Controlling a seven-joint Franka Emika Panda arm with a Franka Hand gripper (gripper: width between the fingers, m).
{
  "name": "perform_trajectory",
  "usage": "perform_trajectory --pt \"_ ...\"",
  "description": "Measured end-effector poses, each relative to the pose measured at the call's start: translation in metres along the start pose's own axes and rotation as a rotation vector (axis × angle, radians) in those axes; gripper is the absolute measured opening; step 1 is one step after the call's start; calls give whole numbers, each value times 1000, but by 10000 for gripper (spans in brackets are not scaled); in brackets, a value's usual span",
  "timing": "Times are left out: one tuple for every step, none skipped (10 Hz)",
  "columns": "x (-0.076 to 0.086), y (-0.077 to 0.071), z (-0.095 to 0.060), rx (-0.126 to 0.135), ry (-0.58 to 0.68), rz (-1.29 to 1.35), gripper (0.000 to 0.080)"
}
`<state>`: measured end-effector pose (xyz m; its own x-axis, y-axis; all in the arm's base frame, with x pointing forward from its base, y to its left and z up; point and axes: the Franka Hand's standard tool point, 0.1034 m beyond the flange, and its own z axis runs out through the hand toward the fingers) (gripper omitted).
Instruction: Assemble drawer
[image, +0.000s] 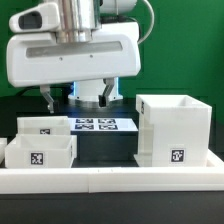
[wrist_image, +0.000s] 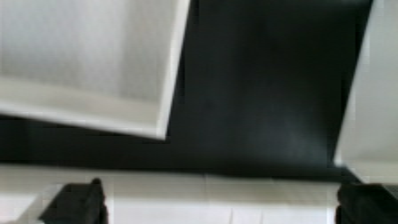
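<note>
Daylight shows between the two dark fingers (image: 47, 98) of the gripper (image: 77, 99): the claw is released and holds nothing, hanging over the front of the table (image: 105, 150), above the low border rail. Reading the exterior view as a clock face, the drawer lies in three loose pieces. The large shell (image: 172, 130) stands upright at about four o'clock, its opening seemingly upward. The two small trays sit close together at about eight o'clock, the back tray (image: 45, 126) just behind the front tray (image: 40, 153); whether they touch I cannot tell. To my eye they are so close that taking one from above could knock its neighbour, with their tags turned to the camera. Neither tray is in the shell, so the job looks hardly begun. The low border rail (image: 110, 182) runs along six o'clock, fencing the pieces in. In the wrist view the fingertips (wrist_image: 75, 203) stand wide apart over the white border rail, with a slanted white panel (wrist_image: 89, 60) beyond; I cannot say which piece it belongs to. Only the low rail blocks a straight descent, though the shell's tall wall would crowd any sweep toward three o'clock.
</note>
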<state>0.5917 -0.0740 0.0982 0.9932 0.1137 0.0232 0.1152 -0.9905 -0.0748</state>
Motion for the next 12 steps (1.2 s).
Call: perform_trajectory --pt "-7 6 11 -17 18 11 649" --pt "-18 15 23 -18 6 35 649" --pt "-18 16 24 -18 3 36 649" --pt "-18 15 24 -18 3 35 649" --pt "-18 15 24 -18 2 34 649" --pt "-18 15 24 -18 2 34 649" --pt "-19 16 25 -16 1 40 649" --pt "-23 19 29 -11 -5 75 649" --pt "-28 22 36 -21 15 93 649" --pt "-37 20 44 -24 8 97 649" --pt "-42 18 49 -22 -2 97 649" --pt "-45 19 56 -27 -4 99 649"
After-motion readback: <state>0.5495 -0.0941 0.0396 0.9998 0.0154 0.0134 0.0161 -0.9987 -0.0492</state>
